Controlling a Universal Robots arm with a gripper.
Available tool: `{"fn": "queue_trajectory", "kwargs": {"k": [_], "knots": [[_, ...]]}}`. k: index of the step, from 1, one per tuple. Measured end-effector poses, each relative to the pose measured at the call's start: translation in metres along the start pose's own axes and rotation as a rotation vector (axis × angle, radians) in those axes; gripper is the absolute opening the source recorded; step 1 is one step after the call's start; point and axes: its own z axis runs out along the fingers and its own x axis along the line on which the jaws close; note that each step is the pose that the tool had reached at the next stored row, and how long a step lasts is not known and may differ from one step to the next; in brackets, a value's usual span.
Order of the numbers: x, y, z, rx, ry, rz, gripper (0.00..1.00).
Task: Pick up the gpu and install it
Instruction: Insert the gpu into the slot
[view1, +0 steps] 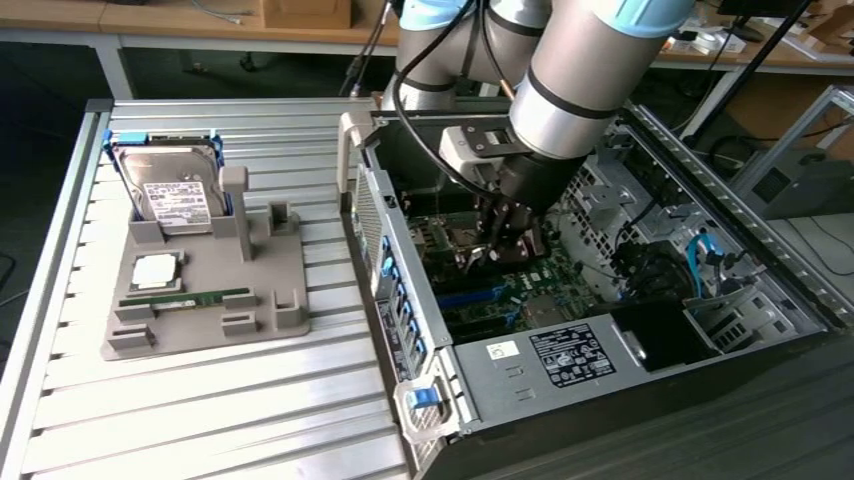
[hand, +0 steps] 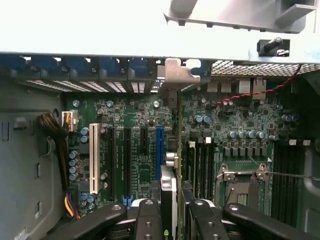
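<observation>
1. Slatted metal bench (view1: 200, 400) carries the whole scene. On it lies an open computer case (view1: 400, 300), and at the exterior view's left a grey holder (view1: 287, 320) with a hard drive (view1: 174, 190) and a green memory stick (view1: 187, 297).
2. The arm goes down into the case, and the gripper (hand: 176, 212) hangs over the motherboard (hand: 135, 115).
3. Its jaws stand narrow, one finger on each face of the gpu (hand: 178, 150). So the card is gripped and is not lying anywhere free.
4. The gpu is seen edge-on in the wrist view. It is a thin upright line which runs from between the fingers toward the rear wall of the case.
5. Its silvery bracket (hand: 175, 75) is at that rear wall, near the row of blue slot latches (hand: 107, 67).
6. The card edge is just beside the blue slot (hand: 159, 150), on the side toward the memory slots (hand: 200, 165). I cannot tell if its lower edge already touches a connector or is apart from it.
7. My judgement is that picking up is done and the step in hand is the installing.
8. To seat the card, I think the need is this: the card stays upright, its contact edge is lined up exactly along one slot, and the bracket meets its opening in the rear wall. After that comes a straight, even push.
9. A small tilt would probably make the card jam or miss the slot.
</observation>
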Motion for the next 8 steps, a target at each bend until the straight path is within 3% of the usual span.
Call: {"fn": "queue_trajectory", "kwargs": {"k": [5,6,8], "knots": [[0.0003,-0.0087,0.0016,-0.0001,0.0048,0.000,0.27],[0.0002,-0.0089,0.0016,-0.0003,0.0117,0.000,0.27],[0.0003,-0.0091,0.0017,-0.0009,0.0446,0.001,0.27]]}}
